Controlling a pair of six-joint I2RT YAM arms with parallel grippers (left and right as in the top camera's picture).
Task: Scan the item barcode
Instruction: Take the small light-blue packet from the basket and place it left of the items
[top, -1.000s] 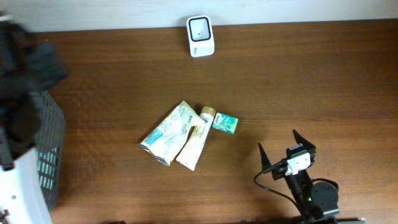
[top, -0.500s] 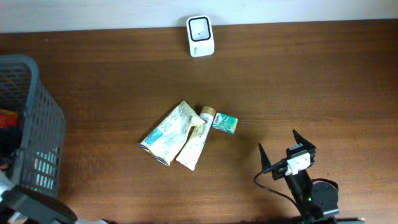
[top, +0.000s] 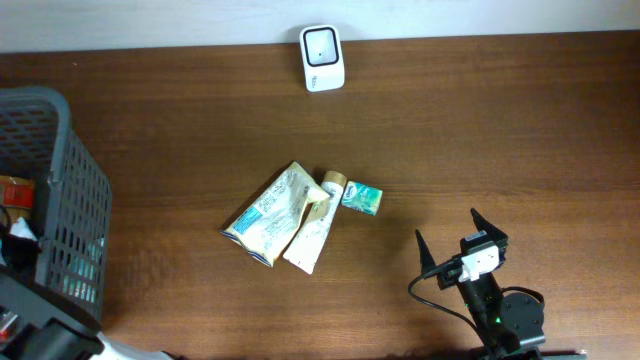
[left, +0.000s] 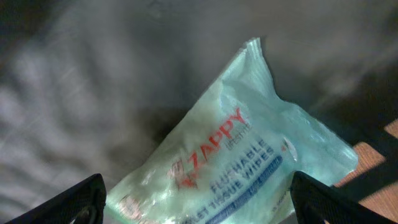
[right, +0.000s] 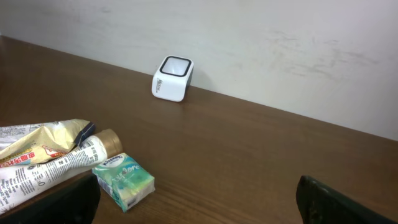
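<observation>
As the left jaws gape, the wipes pack (left: 230, 162) lies between them.

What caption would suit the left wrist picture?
Left fingers spread wide over a pale green pack of Zappy wipes.

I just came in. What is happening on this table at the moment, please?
The left gripper hovers open over a pack of Zappy flushable wipes, apparently inside the grey basket at the left edge of the table; it has not gripped the pack yet. The right gripper sits open and empty near the front right. A pouch, a tube and a small green pack lie together in the middle, and the white scanner stands at the far edge. Nothing is at the scanner.
</observation>
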